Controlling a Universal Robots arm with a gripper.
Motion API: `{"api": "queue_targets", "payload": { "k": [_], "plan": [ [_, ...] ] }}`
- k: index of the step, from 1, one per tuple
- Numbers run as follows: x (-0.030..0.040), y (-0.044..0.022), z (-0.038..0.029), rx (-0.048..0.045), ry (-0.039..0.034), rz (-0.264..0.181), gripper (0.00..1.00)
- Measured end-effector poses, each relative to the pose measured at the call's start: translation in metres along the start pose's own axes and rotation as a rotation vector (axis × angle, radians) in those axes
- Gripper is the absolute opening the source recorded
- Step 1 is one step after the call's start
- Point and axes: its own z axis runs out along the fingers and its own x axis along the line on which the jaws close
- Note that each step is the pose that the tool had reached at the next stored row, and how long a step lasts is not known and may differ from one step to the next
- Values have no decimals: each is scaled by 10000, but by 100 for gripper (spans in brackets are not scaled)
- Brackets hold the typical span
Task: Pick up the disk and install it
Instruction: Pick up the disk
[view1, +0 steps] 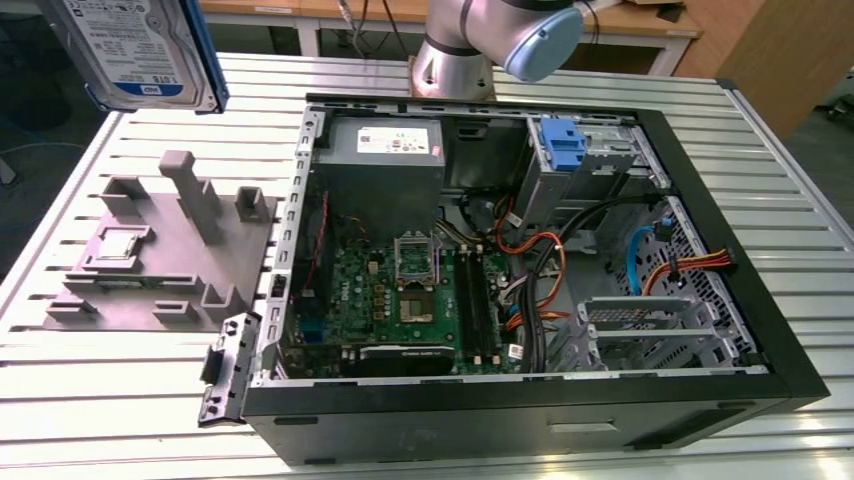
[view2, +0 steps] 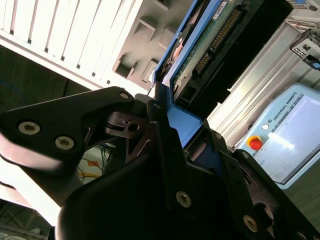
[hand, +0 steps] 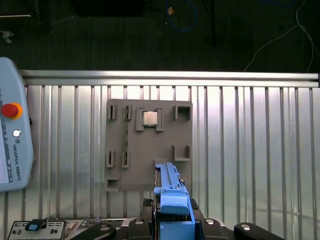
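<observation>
- The gripper has its jaws closed on the blue carrier of the disk, pinching it from both sides so the drive hangs on edge.
- The disk hangs well above the grey fixture plate, high enough to clear its upright posts.
- The open computer case lies just beside the fixture plate; the disk is not yet inside it.

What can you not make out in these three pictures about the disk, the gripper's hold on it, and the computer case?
1. In the exterior view, the disk loses its upper part to the picture's top edge.
2. In the second wrist view, the gripper covers the disk's near end with its own black body, hiding much of its hold.
3. In the exterior view, the drive cage hides its inside behind its metal walls.
</observation>
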Motion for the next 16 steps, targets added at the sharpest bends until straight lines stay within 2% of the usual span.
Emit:
{"api": "queue_targets", "payload": {
  "k": [16],
  "plan": [
    [-1,-75,-2,0,0,0,37]
  ]
}}
